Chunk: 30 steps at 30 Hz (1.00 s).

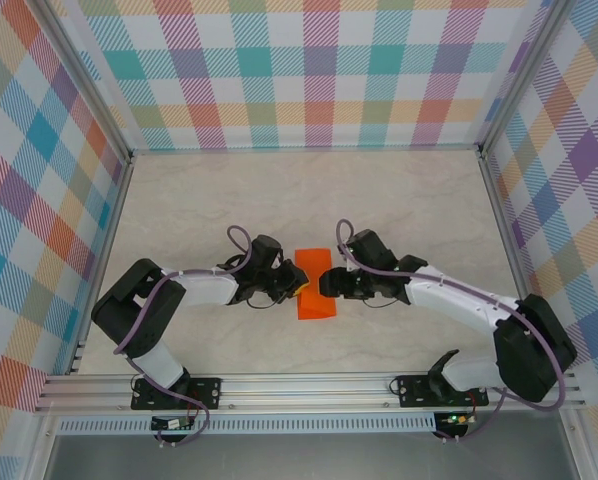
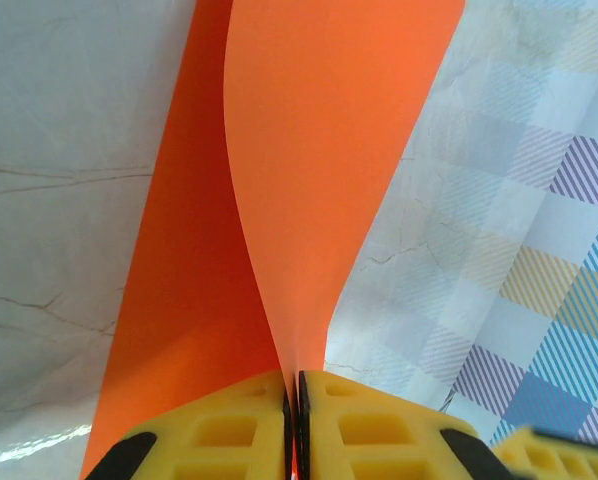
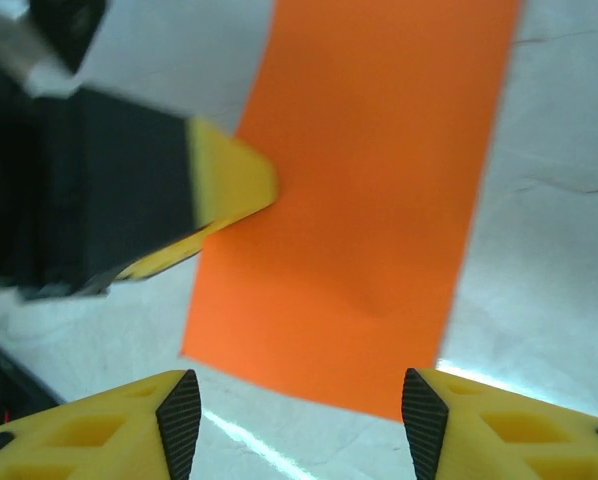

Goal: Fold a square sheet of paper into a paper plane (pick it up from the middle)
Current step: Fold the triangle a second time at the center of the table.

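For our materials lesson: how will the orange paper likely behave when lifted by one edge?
Probably floppy: the orange paper bows in a curve from the shut left gripper. Likely light: that small pinch lifts its upper layer.

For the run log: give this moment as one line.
left gripper: shut on orange paper | right gripper: open, holding nothing | shape: folded rectangle, on table between grippers | stage: not yet dart-shaped

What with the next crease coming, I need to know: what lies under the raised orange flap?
Under the raised flap, pinched by the left gripper, a second orange layer lies on the pale table. Whatever is beneath that lower layer is covered.
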Available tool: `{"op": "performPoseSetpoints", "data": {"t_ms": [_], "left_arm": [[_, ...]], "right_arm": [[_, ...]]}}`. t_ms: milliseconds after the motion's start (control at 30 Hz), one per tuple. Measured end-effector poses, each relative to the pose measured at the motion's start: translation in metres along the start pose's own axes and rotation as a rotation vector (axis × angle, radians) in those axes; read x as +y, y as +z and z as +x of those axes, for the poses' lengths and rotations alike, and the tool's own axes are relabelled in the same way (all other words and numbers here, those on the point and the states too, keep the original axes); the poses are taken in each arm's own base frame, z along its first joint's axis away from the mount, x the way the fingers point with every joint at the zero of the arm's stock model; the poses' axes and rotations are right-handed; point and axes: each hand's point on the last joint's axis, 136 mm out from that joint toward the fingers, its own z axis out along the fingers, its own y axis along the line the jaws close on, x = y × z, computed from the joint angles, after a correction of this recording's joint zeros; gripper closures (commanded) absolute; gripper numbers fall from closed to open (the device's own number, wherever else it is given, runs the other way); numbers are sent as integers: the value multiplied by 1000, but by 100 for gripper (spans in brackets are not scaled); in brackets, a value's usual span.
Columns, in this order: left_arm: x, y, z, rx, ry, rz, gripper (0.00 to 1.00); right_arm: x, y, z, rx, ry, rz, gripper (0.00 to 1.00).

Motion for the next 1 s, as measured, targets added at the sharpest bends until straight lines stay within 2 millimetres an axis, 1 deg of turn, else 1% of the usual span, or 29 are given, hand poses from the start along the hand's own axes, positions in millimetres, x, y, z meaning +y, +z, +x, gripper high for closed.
{"op": "performPoseSetpoints", "data": {"t_ms": [167, 200, 267, 300, 333, 400, 467, 500, 633, 667, 767, 900, 1000], "left_arm": [[1, 0, 0, 2, -2, -7, 88], [0, 0, 0, 3, -2, -7, 85], [0, 0, 1, 6, -2, -7, 83], [0, 0, 1, 9, -2, -7, 79], [1, 0, 2, 12, -3, -9, 72], [1, 0, 3, 20, 2, -15, 69], [3, 0, 4, 25, 11, -22, 66], [5, -1, 5, 28, 13, -30, 67], [10, -1, 5, 33, 19, -53, 84], [11, -1, 5, 34, 21, -56, 87], [9, -2, 4, 34, 21, -57, 87], [-2, -3, 3, 37, 35, -45, 88], [-5, -3, 2, 36, 47, -39, 88]], "right_arm": [[24, 9, 24, 8, -184, 61, 36], [30, 12, 29, 9, -228, 83, 36], [39, 19, 34, 6, -292, 119, 36], [44, 23, 36, 1, -325, 139, 36], [47, 27, 39, -1, -347, 154, 36], [45, 33, 41, -4, -369, 188, 36], [40, 34, 40, -12, -370, 215, 35], [39, 34, 39, -20, -366, 223, 35], [33, 34, 40, -31, -352, 233, 35], [33, 34, 40, -29, -352, 234, 34], [35, 34, 41, -30, -361, 229, 33], [38, 35, 45, -26, -385, 235, 33], [39, 40, 44, -22, -405, 260, 34]]}}
